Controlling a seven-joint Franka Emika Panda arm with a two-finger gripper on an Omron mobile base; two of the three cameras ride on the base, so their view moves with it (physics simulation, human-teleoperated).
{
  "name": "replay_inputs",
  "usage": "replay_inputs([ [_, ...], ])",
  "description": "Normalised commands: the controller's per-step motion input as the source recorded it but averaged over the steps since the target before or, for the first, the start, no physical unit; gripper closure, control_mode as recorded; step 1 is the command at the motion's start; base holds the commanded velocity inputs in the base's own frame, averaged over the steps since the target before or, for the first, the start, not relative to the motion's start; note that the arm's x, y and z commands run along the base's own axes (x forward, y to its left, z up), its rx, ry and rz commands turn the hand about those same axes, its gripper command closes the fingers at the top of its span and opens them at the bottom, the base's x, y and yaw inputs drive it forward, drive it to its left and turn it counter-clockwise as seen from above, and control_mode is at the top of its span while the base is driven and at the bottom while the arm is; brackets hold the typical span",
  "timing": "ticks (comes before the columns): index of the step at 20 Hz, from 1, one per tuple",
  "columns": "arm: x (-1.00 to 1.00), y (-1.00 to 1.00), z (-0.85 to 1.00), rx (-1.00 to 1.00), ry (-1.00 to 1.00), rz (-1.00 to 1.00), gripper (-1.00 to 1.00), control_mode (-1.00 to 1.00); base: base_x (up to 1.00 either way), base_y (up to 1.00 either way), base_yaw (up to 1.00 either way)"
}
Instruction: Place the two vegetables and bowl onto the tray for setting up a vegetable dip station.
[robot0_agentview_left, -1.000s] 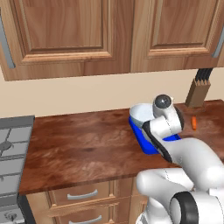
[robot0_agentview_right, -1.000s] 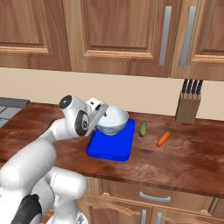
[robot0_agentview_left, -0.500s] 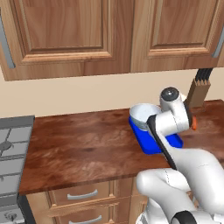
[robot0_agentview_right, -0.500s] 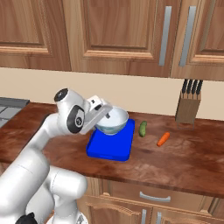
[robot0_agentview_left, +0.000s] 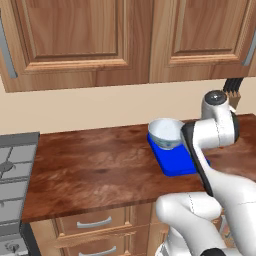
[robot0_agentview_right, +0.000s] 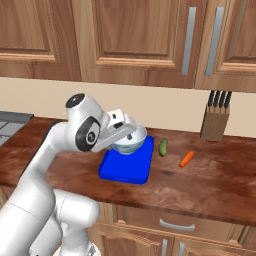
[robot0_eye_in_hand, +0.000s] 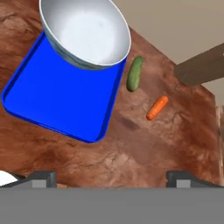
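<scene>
From the left base view, the bowl sits on the blue tray's far end. From the right, the green vegetable and carrot lie on the bench beside the tray. In the hand view, the end effector hangs released, grasping nothing.

The left base view looks forward and down from behind the arm, which rises at its 5 o'clock, over the reddish-brown wooden surface toward the wall cabinets. The right base view faces the same way from the other side, arm at its 7 o'clock, and shares the flat bright blue rectangular tray and the round white bowl. The hand view looks steeply down from much nearer, tray at 9 o'clock, bowl at 11 o'clock.
</scene>
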Motion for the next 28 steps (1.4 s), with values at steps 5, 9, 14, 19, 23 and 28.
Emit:
replay_inputs([
  [5,-0.25,-0.36,0.18,0.14,-0.02,-0.09,-1.0,-1.0,0.0,0.0,0.0],
  [9,-0.18,-0.42,0.11,0.16,-0.02,-0.1,-1.0,-1.0,0.0,0.0,0.0],
  [14,-0.07,-0.47,0.03,0.11,-0.02,-0.12,-1.0,-1.0,0.0,0.0,0.0],
  [19,0.0,-0.44,0.0,0.07,0.0,-0.2,-1.0,-1.0,0.0,0.0,0.0],
  [23,0.0,-0.43,0.0,0.08,0.0,-0.19,-1.0,-1.0,0.0,0.0,0.0],
  [28,0.09,-0.39,-0.06,0.11,0.0,-0.12,-1.0,-1.0,0.0,0.0,0.0],
])
